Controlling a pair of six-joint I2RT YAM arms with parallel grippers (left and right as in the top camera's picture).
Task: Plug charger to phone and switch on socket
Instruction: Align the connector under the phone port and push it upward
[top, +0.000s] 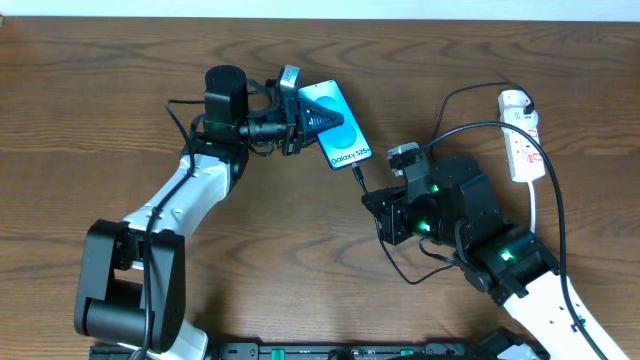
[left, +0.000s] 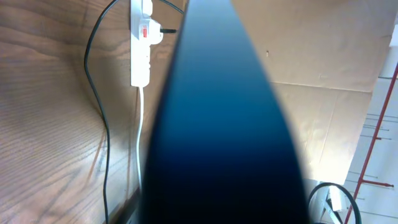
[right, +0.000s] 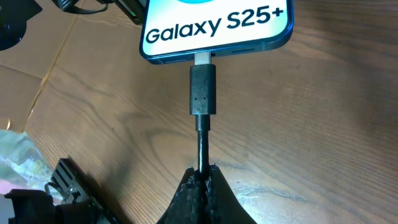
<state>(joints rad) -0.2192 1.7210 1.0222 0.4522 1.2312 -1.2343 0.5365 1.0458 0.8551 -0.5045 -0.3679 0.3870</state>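
The phone (top: 340, 128) shows a cyan-blue screen with dark text and is tilted off the table, with my left gripper (top: 310, 115) shut on its far end. In the left wrist view the phone (left: 224, 124) fills the middle as a dark blue edge and hides the fingers. The charger's black plug (right: 203, 90) stands at the phone's (right: 217, 25) bottom port, with a bit of metal tip still showing. My right gripper (right: 203, 171) is shut on the charger cable just behind the plug (top: 357, 172). The socket (top: 520, 140) lies at the far right, with red switches (left: 143, 30).
The black charger cable (top: 470, 95) loops from the socket across the right side and under my right arm. The socket's thick white cord (top: 540, 215) runs toward the front edge. Brown cardboard (left: 323, 93) lies beyond the table edge.
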